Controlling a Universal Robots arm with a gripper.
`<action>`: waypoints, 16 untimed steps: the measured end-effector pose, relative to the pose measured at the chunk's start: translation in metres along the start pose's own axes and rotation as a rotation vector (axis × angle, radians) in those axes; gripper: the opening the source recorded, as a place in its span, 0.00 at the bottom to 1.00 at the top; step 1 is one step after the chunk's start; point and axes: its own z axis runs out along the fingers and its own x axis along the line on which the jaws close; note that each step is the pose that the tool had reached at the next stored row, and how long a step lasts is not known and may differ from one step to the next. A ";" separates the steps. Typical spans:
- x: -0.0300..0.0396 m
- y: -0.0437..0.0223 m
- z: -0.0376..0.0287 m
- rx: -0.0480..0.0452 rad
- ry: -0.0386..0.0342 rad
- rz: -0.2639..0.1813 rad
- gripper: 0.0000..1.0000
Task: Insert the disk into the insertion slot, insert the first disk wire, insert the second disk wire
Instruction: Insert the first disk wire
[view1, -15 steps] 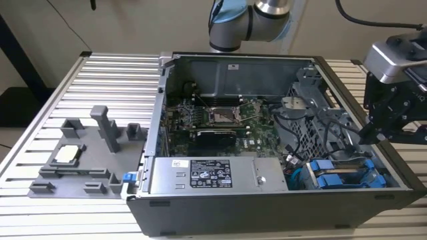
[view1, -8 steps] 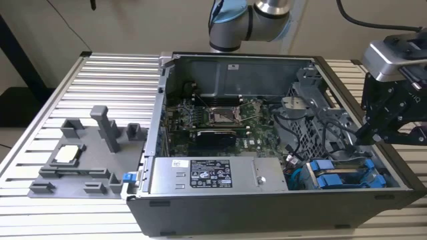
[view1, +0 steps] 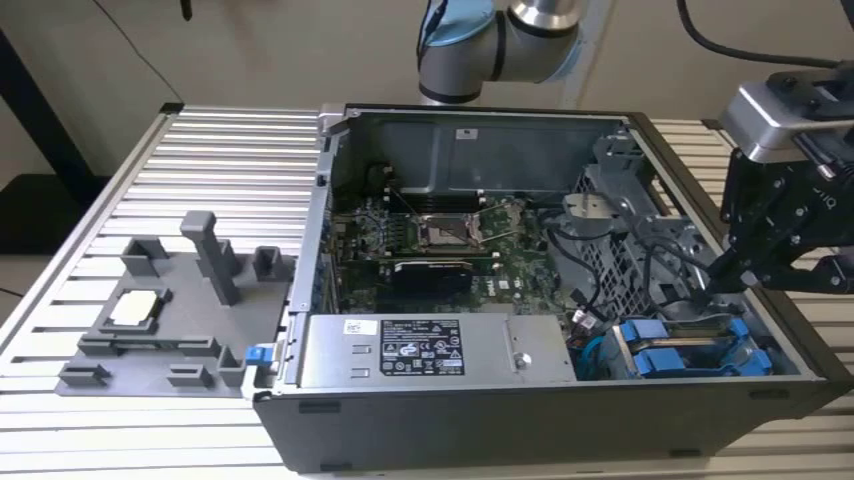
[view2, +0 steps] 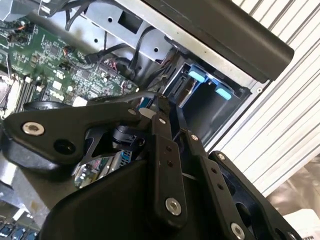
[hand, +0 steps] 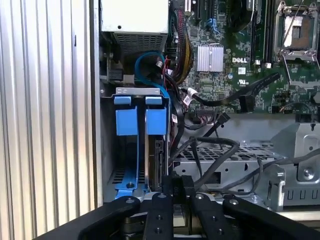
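Note:
Two bright blue carriers stand side by side in the grey drive cage (hand: 134, 91) at the case's front right corner. The disk (hand: 158, 159) sits down inside the insertion slot, framed by the carrier nearer the motherboard. In the exterior view the blue carriers (view1: 687, 352) lie just below my gripper (view1: 729, 285). In the first wrist view my gripper (hand: 178, 183) hangs close over the disk's end. Its fingers are drawn together on the black connector of a disk wire (hand: 199, 155). In the second wrist view a black wire arcs in to the gripper (view2: 159, 102).
The open case holds a motherboard (view1: 427, 240), a silver labelled box (view1: 427, 350) and a perforated metal bracket (hand: 235, 157) with loose black cables over it. A grey fixture tray (view1: 94, 345) with a white-topped chip (view1: 138, 307) lies on the ribbed table at the exterior view's left.

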 end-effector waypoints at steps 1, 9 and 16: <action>0.0001 -0.0002 0.0003 -0.0004 -0.0001 0.000 0.19; 0.0003 -0.0065 0.0039 -0.0165 -0.0003 0.001 0.19; 0.0014 -0.0080 0.0153 -0.0210 -0.0002 0.002 0.19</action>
